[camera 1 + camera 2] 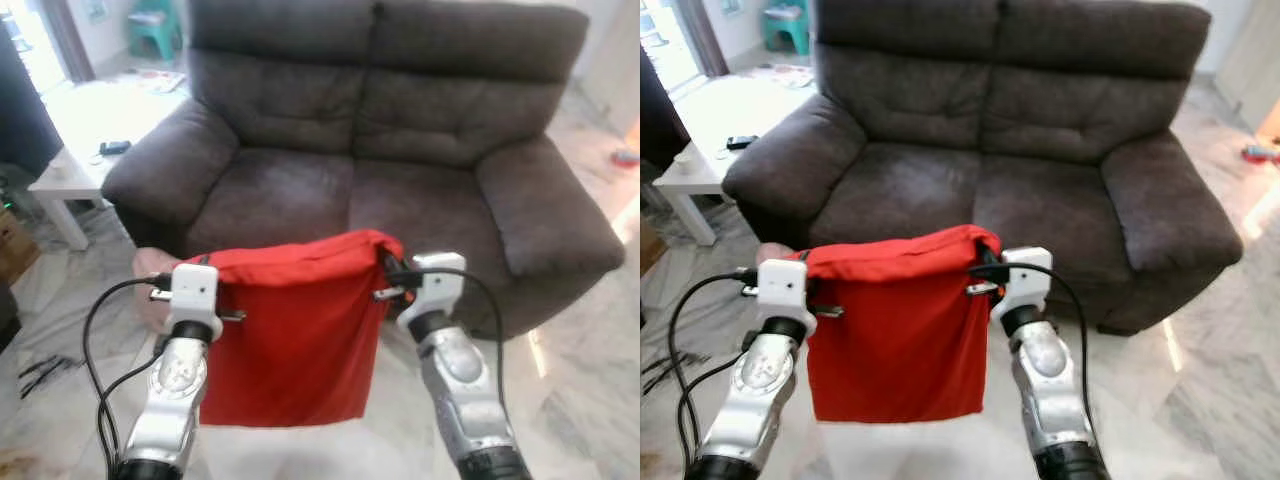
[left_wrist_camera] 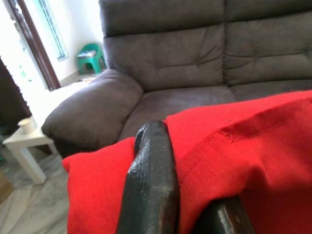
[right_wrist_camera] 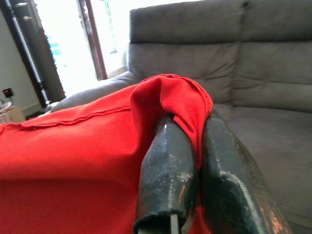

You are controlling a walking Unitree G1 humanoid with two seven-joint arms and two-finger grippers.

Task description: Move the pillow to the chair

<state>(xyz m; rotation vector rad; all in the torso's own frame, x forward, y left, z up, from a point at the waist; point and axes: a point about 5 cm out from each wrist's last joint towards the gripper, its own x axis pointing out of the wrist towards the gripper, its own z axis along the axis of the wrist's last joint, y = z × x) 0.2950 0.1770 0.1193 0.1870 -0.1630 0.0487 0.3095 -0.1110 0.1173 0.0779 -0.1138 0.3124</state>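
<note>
The red pillow [image 1: 290,335] is held in the air before the sofa [image 1: 400,150], top edge level, body hanging down. Its upper corners are pinched by the left gripper [image 2: 165,195] and the right gripper [image 3: 195,170].

Head stereo pair looks forward-down at sofa [image 1: 400,150]; wrist cameras close along fingers, sharing sofa.

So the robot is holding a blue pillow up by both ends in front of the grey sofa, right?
Not quite: the pillow is red, not blue, as the left eye view shows. The rest holds: the left gripper and right gripper each pinch an upper corner, in front of the grey sofa.
</note>
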